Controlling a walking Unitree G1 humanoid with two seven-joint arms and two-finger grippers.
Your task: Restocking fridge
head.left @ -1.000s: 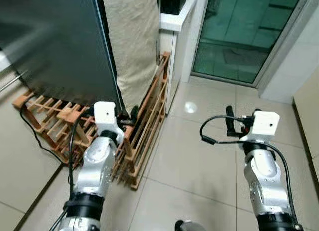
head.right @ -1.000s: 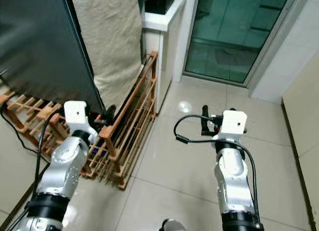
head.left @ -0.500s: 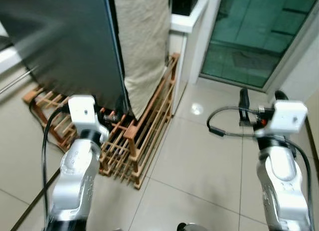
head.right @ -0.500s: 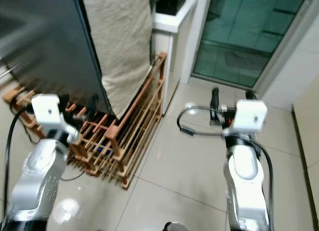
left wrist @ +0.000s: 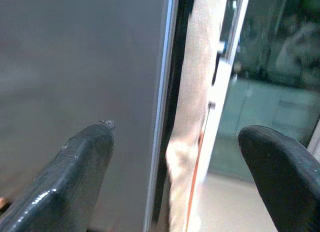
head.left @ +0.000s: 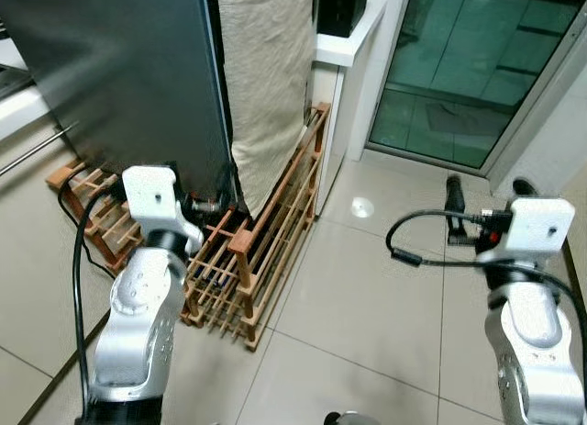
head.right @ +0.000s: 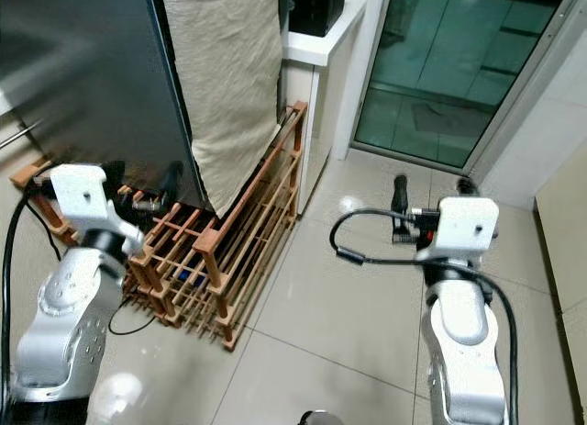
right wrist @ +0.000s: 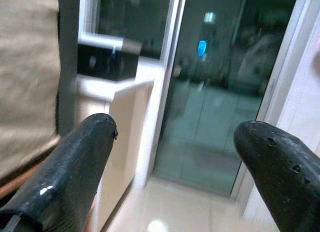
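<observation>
A dark fridge (head.left: 119,76) stands ahead on the left, over a wooden rack (head.left: 266,232) with a beige cloth (head.left: 266,67) draped beside it; the left gripper (left wrist: 175,177), fingers spread and empty, is raised near its lower edge, while the right gripper (right wrist: 175,177) hangs open above the tiled floor (head.left: 367,296)

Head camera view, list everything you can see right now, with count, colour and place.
Fridge: one, dark grey, far left.
Cloth: one, beige, hanging beside the fridge.
Rack: one, brown wood, on the floor under the fridge and cloth.
Counter: one, white, behind the rack.
Box: one, black, on the counter.
Glass door: one, green-tinted, far right.
Floor: beige tiles.
Left gripper: open, facing the fridge edge.
Right gripper: open, facing the glass door.
</observation>
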